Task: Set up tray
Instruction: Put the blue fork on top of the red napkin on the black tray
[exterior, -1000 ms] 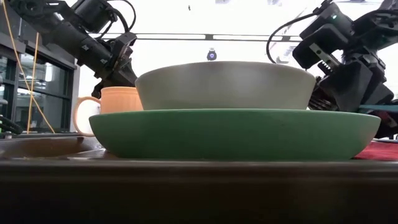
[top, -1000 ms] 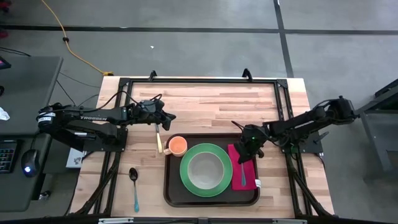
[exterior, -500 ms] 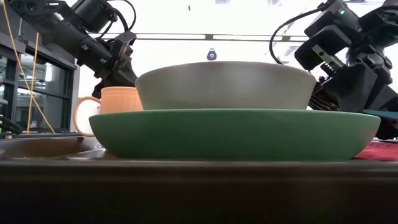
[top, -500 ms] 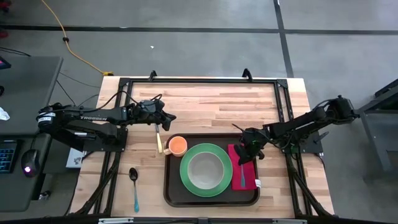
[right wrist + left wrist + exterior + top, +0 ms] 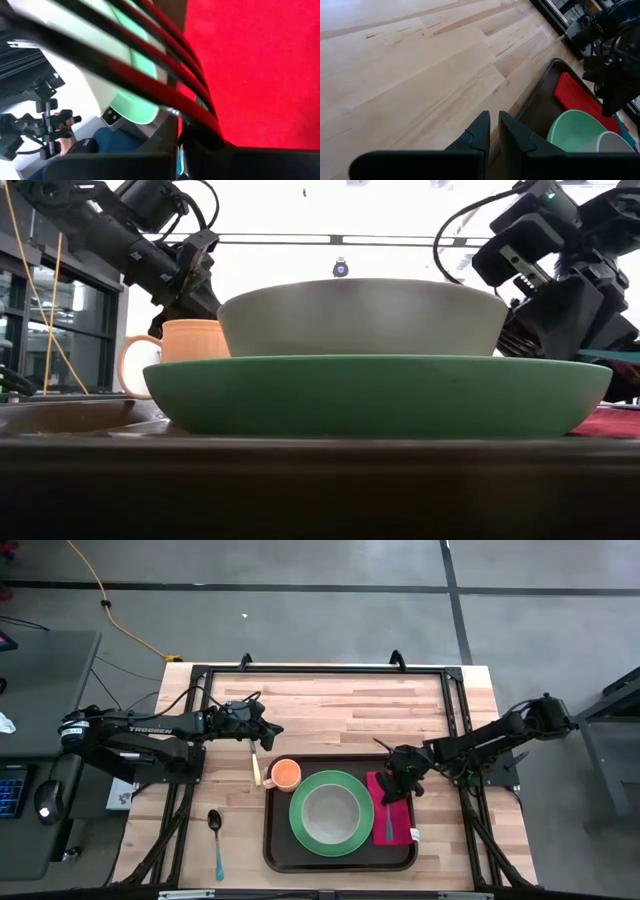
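The large dark brown rectangular plastic tray (image 5: 275,845) with rounded corners and a raised rim lies on the pale wooden counter (image 5: 340,705), at its near middle between the two arms; on the tray sits a wide round green plate (image 5: 300,832), and in the plate a pale grey-white bowl (image 5: 330,813); an orange mug (image 5: 285,774) stands in the tray's far left corner, just beside the plate; a magenta cloth napkin (image 5: 402,825) lies along the tray's right side, and on it rests a slim piece of cutlery with a teal handle (image 5: 390,820), whose kind I cannot tell.

The left pincer (image 5: 268,727) is over the bare counter beyond the tray's left corner, its dark fingers (image 5: 481,131) nearly together and holding nothing; a pale-handled knife (image 5: 254,762) lies on the counter below, left of the mug; in the left wrist view the knife itself is hidden.

The right pincer (image 5: 397,783) hovers low over the far end of the napkin, at the plate's right edge, with its fingers pressed fully together; the right wrist view shows red cloth and cutlery tines close up, but whether anything is gripped I cannot tell.

Well apart on the counter, left of the tray, lies a dark-bowled spoon with a teal handle (image 5: 216,840).
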Controlling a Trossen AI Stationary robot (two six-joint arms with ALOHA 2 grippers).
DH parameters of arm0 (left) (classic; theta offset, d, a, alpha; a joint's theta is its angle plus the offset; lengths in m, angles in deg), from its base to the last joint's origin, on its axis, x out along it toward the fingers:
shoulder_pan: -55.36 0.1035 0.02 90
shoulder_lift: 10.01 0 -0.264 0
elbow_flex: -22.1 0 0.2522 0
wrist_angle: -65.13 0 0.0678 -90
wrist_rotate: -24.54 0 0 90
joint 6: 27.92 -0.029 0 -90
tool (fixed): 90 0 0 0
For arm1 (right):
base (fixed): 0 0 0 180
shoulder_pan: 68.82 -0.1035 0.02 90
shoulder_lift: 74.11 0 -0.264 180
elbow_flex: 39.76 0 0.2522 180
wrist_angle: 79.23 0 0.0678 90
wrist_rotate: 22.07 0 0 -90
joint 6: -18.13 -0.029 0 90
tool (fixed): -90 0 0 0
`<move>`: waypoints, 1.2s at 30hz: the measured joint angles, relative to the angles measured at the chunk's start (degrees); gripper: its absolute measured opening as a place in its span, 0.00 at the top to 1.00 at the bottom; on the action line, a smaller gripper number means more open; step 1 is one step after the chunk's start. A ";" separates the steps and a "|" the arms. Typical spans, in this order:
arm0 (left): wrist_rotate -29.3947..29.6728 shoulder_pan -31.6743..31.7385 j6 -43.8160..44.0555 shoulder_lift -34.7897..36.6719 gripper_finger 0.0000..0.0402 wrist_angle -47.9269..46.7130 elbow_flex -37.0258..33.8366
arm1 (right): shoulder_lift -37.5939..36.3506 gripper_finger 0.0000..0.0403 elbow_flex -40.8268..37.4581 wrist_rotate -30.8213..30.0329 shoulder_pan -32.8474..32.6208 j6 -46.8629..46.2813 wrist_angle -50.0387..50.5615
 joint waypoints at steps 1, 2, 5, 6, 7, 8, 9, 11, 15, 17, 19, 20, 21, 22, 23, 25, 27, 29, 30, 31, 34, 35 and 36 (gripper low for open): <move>0.00 0.00 0.02 0.00 0.83 0.00 0.00 | -0.01 1.00 0.00 0.01 -0.09 -0.04 0.20; 0.00 -0.01 0.01 0.01 0.83 0.00 0.00 | -0.01 1.00 0.00 0.00 -0.16 -0.08 0.26; 0.00 -0.01 0.02 0.00 0.83 0.00 0.02 | -0.01 1.00 0.00 -0.01 -0.66 -0.12 0.35; 0.00 0.01 0.02 0.02 0.83 0.00 0.02 | 0.01 1.00 0.00 -0.06 -0.90 -0.18 0.29; 0.00 0.00 0.01 0.00 0.83 0.00 0.02 | 0.26 1.00 0.00 -0.03 -1.13 -0.38 0.27; 0.00 -0.01 -0.01 0.02 0.83 0.00 0.02 | 0.58 1.00 0.00 0.08 -1.20 -0.46 0.27; 0.00 0.02 -0.01 0.02 0.83 0.00 0.02 | 1.05 1.00 0.00 0.38 -1.25 -0.53 0.05; 0.02 0.00 0.01 0.02 0.83 0.01 0.02 | 2.29 1.00 -0.02 0.65 -1.21 -0.75 -1.55; 0.02 0.01 0.02 0.02 0.83 0.02 0.02 | 4.17 1.00 0.17 0.73 -1.20 -0.29 -4.47; -0.15 0.00 0.02 0.02 0.83 0.02 0.02 | 4.57 1.00 0.17 0.74 -1.20 0.08 -4.72; -0.26 -0.01 0.02 0.00 0.83 0.02 0.02 | 4.76 1.00 0.17 0.74 -1.20 0.13 -4.72; -0.27 0.00 0.02 0.02 0.83 0.02 0.02 | 4.76 1.00 0.17 0.72 -1.20 0.15 -4.72; -0.28 0.00 0.01 0.01 0.83 0.02 0.02 | 4.78 1.00 0.17 0.70 -1.20 0.15 -4.68; -0.28 0.02 -0.01 0.01 0.83 0.02 0.02 | 4.78 1.00 0.17 0.70 -1.20 0.19 -4.61; -0.28 -0.01 0.02 0.02 0.83 0.02 0.02 | 4.79 1.00 0.17 0.68 -1.20 0.28 -4.50; -0.33 0.01 0.02 0.01 0.83 0.02 0.02 | 4.80 1.00 0.17 0.60 -1.20 0.32 -4.30; -0.48 0.01 0.00 0.01 0.83 0.02 0.02 | 4.80 1.00 0.15 0.55 -1.20 0.32 -4.10; -0.69 0.02 0.02 0.01 0.83 0.02 0.02 | 4.82 1.00 0.14 0.51 -1.20 0.32 -3.99; -0.70 -0.01 0.02 0.02 0.83 0.02 0.02 | 4.84 1.00 0.13 0.43 -1.20 0.32 -3.92; -0.70 -0.01 0.02 0.00 0.83 0.02 0.02 | 4.84 1.00 0.12 0.39 -1.20 0.32 -3.85; -0.72 0.01 0.02 0.00 0.83 0.05 0.02 | 4.87 1.00 0.08 0.36 -1.20 0.30 -3.66; -0.72 -0.01 0.02 0.02 0.83 0.07 0.02 | 4.87 1.00 0.06 0.35 -1.20 0.30 -3.57; -0.73 -0.01 0.02 0.00 0.83 0.09 0.02 | 4.89 1.00 0.01 0.35 -1.20 0.30 -3.51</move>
